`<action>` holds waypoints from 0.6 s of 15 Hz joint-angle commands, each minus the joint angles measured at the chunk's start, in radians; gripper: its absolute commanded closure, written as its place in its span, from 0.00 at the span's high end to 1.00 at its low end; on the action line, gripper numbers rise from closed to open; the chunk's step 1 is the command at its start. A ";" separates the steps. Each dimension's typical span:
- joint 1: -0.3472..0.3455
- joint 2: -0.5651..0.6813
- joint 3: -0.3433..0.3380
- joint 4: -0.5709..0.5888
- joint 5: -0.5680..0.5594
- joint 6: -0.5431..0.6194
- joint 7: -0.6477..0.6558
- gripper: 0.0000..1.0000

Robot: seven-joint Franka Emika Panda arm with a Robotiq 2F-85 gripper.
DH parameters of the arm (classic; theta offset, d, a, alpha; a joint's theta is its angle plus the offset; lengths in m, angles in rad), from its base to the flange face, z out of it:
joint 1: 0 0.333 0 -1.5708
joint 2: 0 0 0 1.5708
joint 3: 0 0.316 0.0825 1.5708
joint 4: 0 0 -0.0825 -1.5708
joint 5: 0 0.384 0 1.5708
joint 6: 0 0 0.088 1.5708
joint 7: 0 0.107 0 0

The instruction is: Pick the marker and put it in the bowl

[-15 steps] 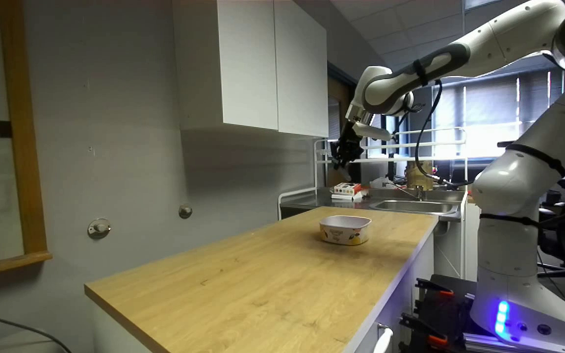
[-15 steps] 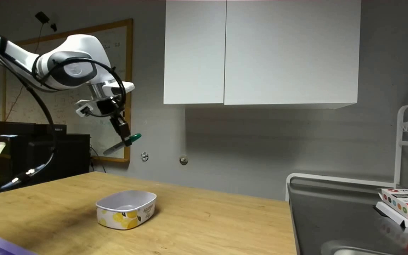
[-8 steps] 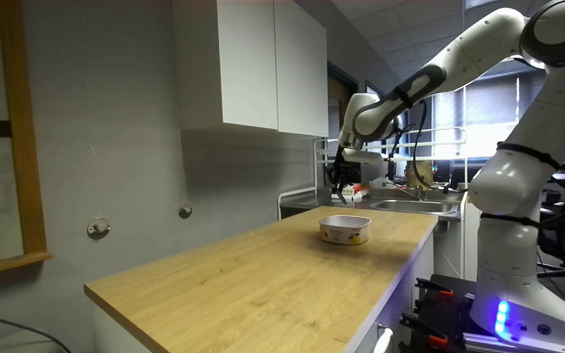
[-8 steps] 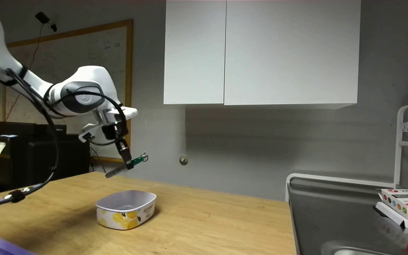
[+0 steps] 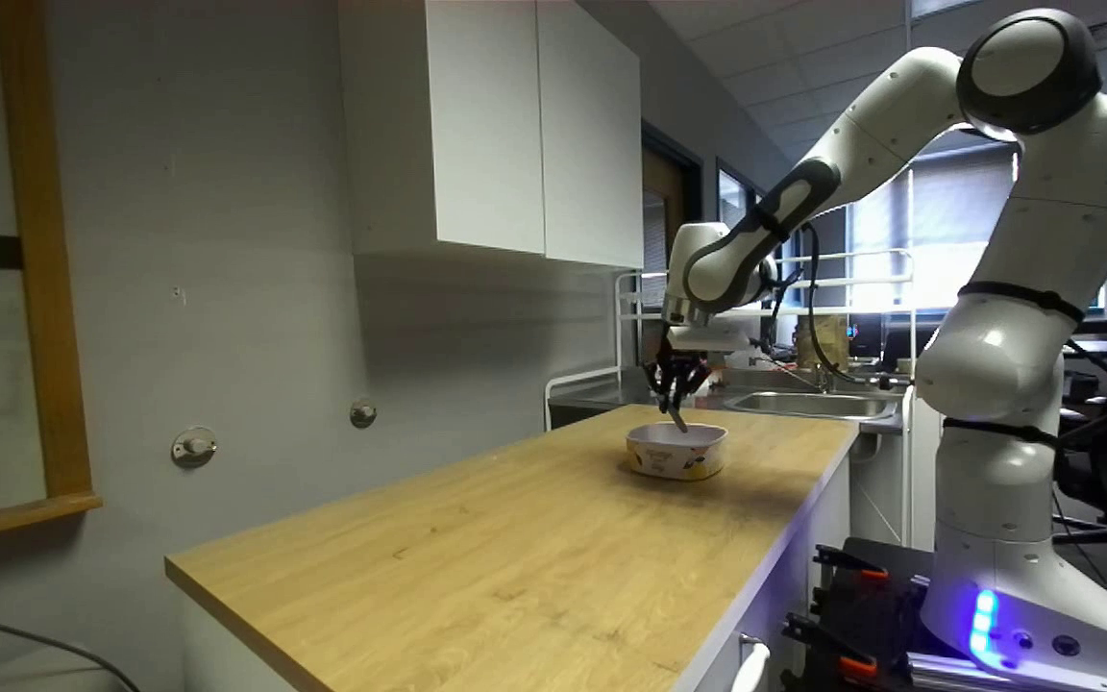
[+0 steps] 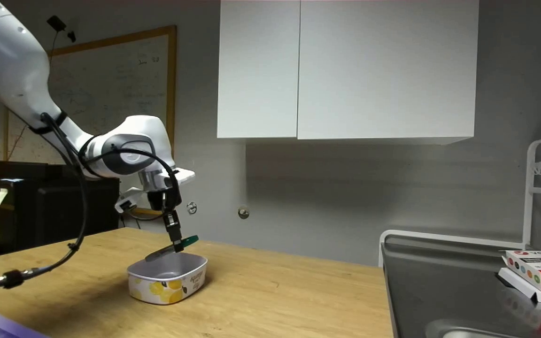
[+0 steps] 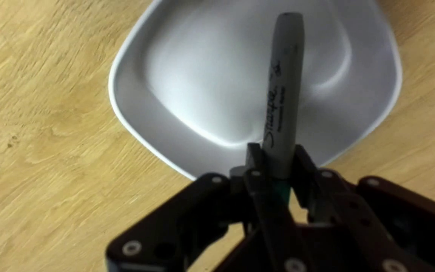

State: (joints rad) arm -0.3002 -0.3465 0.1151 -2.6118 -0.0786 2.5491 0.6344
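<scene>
1. Well, the marker (image 7: 285, 98) is in my hand (image 7: 278, 158): jaws closed on it, fingertips (image 7: 254, 156) pressed to either side.

2. Position: in the wrist view it runs from the top, right of centre, down to my hand at bottom centre. Under it, filling the upper middle of the frame, the bowl (image 7: 202, 75).

3. In an exterior view, same pair at lower left of the frame. Grey barrel (image 6: 158, 255) slopes down leftward over the bowl's mouth; green cap (image 6: 189, 241) sits higher, to the right. Bowl rests on the worktop (image 6: 298, 300). Whether the barrel's end is below the rim (image 7: 112, 83), I cannot tell.

4. Handling, by my reckoning: light, stiff, hard plastic, little risk of crushing. Smooth and round, so liable to swivel or slide under a slack grip.

5. Hold: taken near where barrel meets cap. Mid-barrel would likely balance better; the long free end could pivot if knocked against the bowl. Not worth a regrip, I judge.

6. Next, probably: shift a little further over the bowl so the cap clears the rim, lower gently, let go low. Bowl looks rigid but light; a nudge might slide it.
</scene>
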 commanded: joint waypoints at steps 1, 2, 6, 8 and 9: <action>0.011 0.048 -0.021 0.011 -0.034 0.007 0.039 0.05; 0.014 0.052 -0.024 0.009 -0.035 0.004 0.041 0.17; 0.035 0.035 -0.028 0.000 -0.029 -0.015 0.038 0.60; 0.052 -0.003 -0.026 -0.008 -0.016 -0.029 0.036 0.75; 0.061 -0.022 -0.026 -0.010 -0.007 -0.039 0.032 0.84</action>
State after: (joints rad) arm -0.2745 -0.3103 0.0998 -2.6116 -0.0884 2.5459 0.6419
